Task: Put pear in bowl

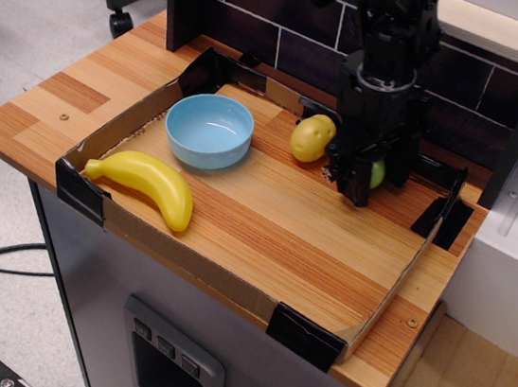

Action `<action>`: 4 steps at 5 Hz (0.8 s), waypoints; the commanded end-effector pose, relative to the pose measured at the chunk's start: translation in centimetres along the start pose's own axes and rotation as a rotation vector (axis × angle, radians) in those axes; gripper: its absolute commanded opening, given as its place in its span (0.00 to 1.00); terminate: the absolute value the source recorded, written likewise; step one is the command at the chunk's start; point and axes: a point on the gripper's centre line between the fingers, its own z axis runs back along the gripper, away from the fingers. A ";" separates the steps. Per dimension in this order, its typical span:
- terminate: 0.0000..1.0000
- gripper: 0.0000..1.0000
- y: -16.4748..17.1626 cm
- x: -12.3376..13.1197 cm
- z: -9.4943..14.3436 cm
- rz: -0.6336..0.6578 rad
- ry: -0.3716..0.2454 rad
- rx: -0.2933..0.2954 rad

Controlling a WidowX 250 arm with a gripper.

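The light green pear [377, 174] lies at the back right of the wooden tray floor, mostly hidden, with only a sliver showing between the fingers. My black gripper [373, 182] has come down over it. Its jaws stand on either side of the pear and are drawn in against it, and the pear still rests on the wood. The light blue bowl [209, 130] stands empty at the back left of the tray, well to the left of the gripper.
A yellow-brown potato-like fruit [312, 138] sits just left of the gripper, close to its left finger. A yellow banana [146, 183] lies at the front left. The low cardboard rim [228, 280] with black corner clips surrounds the tray. A dark brick wall [280, 34] stands behind.
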 end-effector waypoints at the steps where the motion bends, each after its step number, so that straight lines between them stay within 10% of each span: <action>1: 0.00 0.00 0.8 0.0 6.1 -0.082 0.043 -0.058; 2: 0.00 0.00 1.8 0.2 9.6 -0.176 0.124 -0.093; 4: 0.00 0.00 5.2 6.2 10.8 -0.139 0.045 -0.120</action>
